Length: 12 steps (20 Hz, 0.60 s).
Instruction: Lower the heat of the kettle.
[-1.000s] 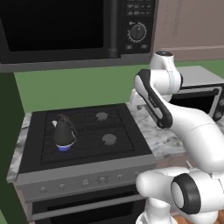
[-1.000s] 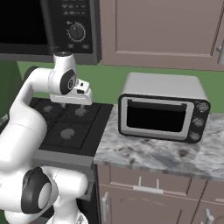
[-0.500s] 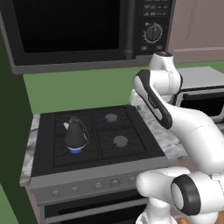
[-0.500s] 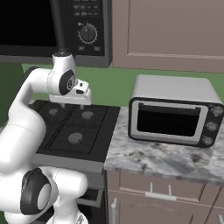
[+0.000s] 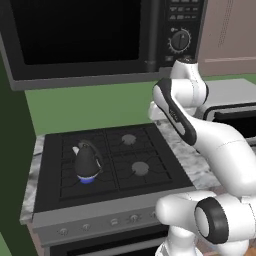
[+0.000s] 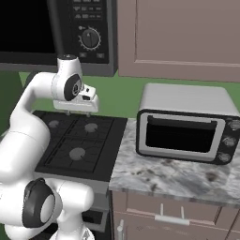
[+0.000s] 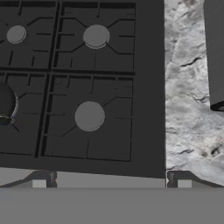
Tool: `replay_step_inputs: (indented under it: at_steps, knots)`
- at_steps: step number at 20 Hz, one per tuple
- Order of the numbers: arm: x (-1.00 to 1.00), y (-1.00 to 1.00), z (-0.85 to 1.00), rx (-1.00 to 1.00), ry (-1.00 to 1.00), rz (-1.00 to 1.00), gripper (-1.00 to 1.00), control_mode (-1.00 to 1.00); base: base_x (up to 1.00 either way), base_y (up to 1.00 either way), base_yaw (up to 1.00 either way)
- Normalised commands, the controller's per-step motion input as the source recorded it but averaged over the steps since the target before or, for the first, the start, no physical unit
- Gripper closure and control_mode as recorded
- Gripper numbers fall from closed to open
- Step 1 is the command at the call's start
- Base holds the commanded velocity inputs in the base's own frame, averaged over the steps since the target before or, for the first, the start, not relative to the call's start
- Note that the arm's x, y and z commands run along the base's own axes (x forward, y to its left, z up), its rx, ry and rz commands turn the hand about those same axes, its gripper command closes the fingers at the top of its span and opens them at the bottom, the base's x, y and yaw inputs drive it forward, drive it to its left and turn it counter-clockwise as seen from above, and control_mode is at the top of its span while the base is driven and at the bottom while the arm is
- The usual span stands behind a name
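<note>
**Kettle on front-left burner; hand raised over right edge of stove**

The kettle stands upright on the front-left burner of the stove. A blue glow shows at the kettle base. Its thin arched handle rises over the dark body, and the pale-tipped spout points toward the stove's left rear. In the hand view, a small curved part of the kettle appears at the left edge, on the same burner.

The stove is the landmark for all positions below. Its three other burners carry nothing. A row of small knobs runs along the stove's front panel, below the kettle. A black microwave hangs on the wall above the stove, with a round dial at its right side. The marble desk adjoins the stove's right side. A silver toaster oven stands on that desk, well apart from the kettle.

The hand hangs in the air above the stove's right front area, near the border with the desk, and touches nothing. In the hand view the two finger tips stand wide apart with nothing between them: the hand is released. The hand is well apart from the kettle and from the knobs.
</note>
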Motion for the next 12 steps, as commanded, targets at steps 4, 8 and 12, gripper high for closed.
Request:
replay_step_inputs:
  at_steps: [4, 8, 12]
  knots:
    - [0.0, 0.0, 0.0, 0.0, 0.0, 0.0, -1.0, 1.0, 0.0, 0.0, 0.0]
    - [-0.2, 0.08, -0.14, -0.01, -0.02, 0.08, -1.0, -1.0, 0.0, 0.0, 0.0]
    - [-0.42, 0.69, -0.36, -0.14, -0.09, 0.18, -1.0, -1.0, 0.0, 0.0, 0.0]
